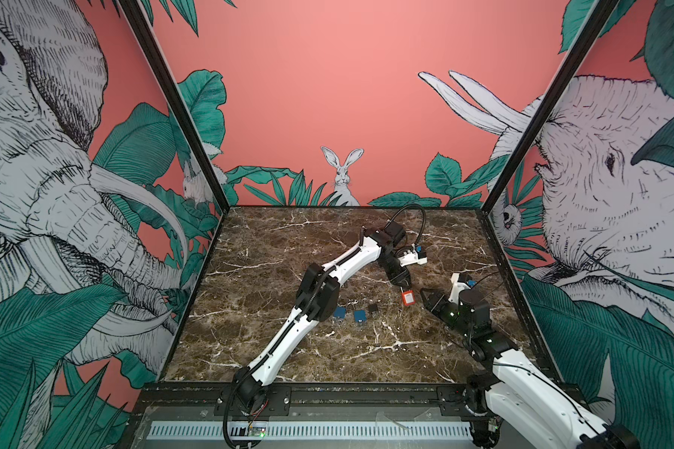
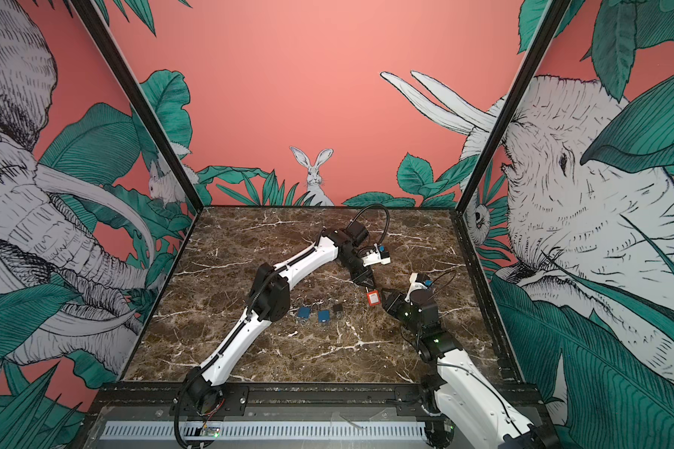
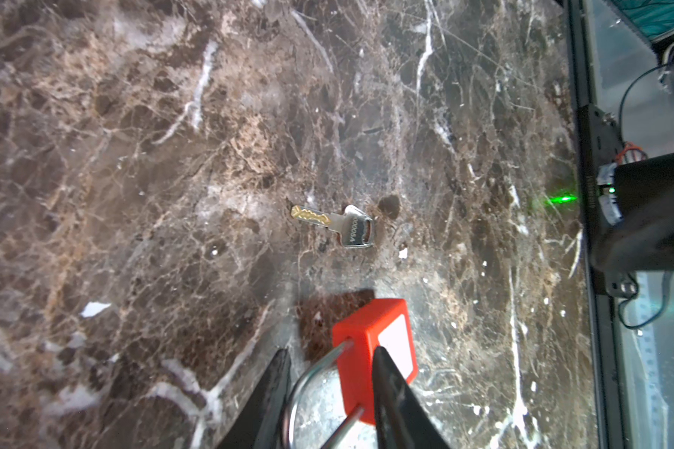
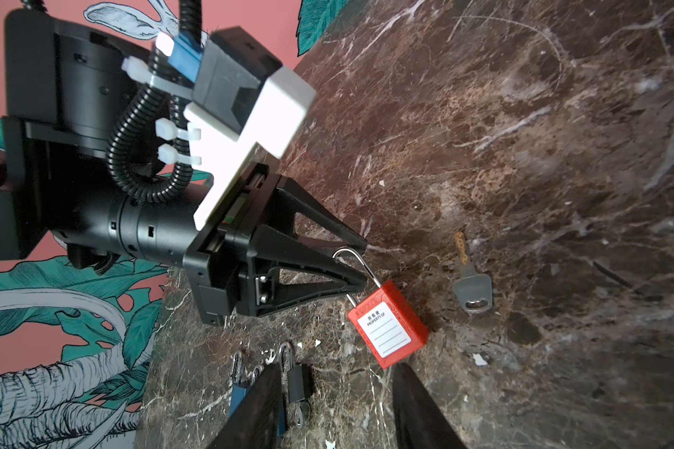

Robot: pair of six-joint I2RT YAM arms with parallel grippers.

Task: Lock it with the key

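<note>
On the tabletop (image 4: pixel 522 155), just beside the red padlock (image 4: pixel 388 330), lay the key (image 4: pixel 471 287), bow toward the nearer right gripper (image 4: pixel 337 373), which stood spread and empty. The left gripper (image 4: pixel 366 262) straddled the shackle (image 4: pixel 369 270); whether it gripped was unclear.

The red padlock (image 3: pixel 370 350)'s shackle (image 3: pixel 308 373) ran off the left wrist frame. The blue padlocks (image 4: pixel 237 394) lay partly hidden behind the right end effector (image 4: pixel 337 369). The key (image 3: pixel 333 225) could not be made out in both top views.
</note>
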